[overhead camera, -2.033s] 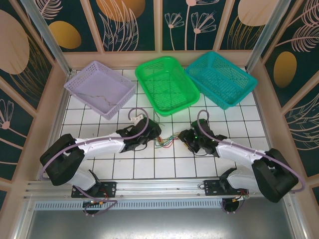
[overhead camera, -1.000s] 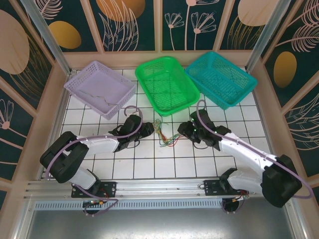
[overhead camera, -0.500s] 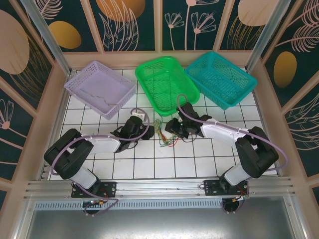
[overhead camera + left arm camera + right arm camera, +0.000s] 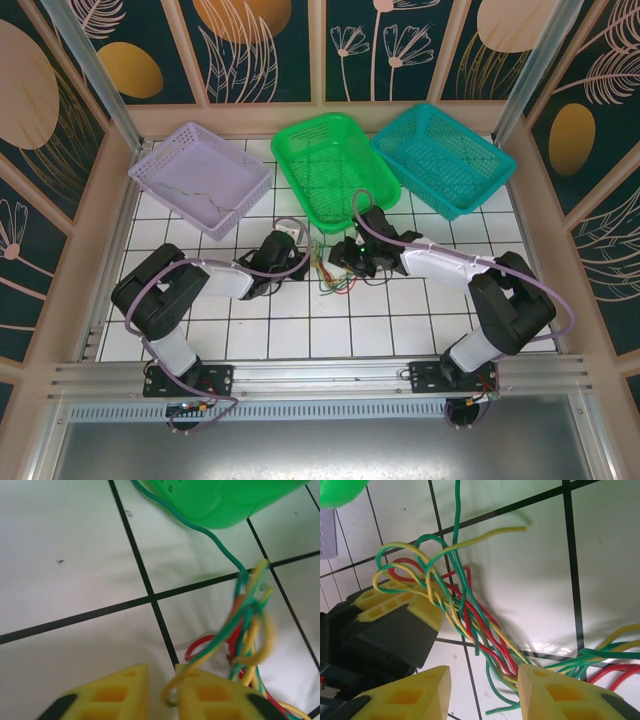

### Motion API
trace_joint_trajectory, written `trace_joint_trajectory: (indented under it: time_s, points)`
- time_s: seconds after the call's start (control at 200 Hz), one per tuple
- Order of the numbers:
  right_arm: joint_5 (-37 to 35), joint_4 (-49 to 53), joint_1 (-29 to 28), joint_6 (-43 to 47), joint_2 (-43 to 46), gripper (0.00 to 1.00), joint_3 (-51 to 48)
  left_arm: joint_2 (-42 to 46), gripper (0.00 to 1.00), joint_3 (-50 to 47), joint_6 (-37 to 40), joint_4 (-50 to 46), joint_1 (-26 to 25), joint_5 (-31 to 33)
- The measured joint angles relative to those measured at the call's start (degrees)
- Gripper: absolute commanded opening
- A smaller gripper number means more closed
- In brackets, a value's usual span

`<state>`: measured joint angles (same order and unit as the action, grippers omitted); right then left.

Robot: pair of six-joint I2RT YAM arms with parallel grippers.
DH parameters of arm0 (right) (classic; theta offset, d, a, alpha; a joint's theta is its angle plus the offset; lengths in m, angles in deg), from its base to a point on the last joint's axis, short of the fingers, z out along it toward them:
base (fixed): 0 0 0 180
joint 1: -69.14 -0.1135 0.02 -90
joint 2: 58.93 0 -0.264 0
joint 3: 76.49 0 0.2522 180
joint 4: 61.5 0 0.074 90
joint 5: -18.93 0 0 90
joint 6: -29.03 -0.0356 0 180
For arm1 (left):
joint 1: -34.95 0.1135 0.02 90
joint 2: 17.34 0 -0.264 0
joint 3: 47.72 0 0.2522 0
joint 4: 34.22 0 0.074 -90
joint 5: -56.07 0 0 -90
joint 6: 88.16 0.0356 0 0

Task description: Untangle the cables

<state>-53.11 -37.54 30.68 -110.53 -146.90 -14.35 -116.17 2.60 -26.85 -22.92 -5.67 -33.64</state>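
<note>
Tiled table (image 4: 530,580); cables (image 4: 466,605) inside right gripper (image 4: 484,675)

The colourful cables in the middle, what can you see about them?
The cables are thin, bendy wires in red, green and yellow, with a smooth plastic look. They lie in one loose tangle on the white tiled table, looped and twisted around each other, just in front of the green basket. One green strand runs up to its edge. A yellow loop sits between the fingertips of the left gripper, and several strands pass through the open gap of the right gripper.
</note>
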Motion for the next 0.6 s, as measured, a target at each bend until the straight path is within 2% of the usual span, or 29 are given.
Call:
trace_joint_trajectory:
  time_s: [0.05,0.355,0.601]
  points:
    - [0.02,-0.20,-0.02,0.17,-0.15,0.41,0.00,-0.11,0.00,0.00,-0.07,0.57,-0.22,-0.15]
    - [-1.42,-0.92,-0.85,7.82,-0.72,0.55,0.00,6.38,0.00,-2.73,-0.07,1.46,-4.04,-2.93]
    - [-1.62,-2.45,-2.75,14.32,-2.29,0.54,0.00,10.08,0.00,-3.41,-2.93,1.22,-4.22,-5.49]
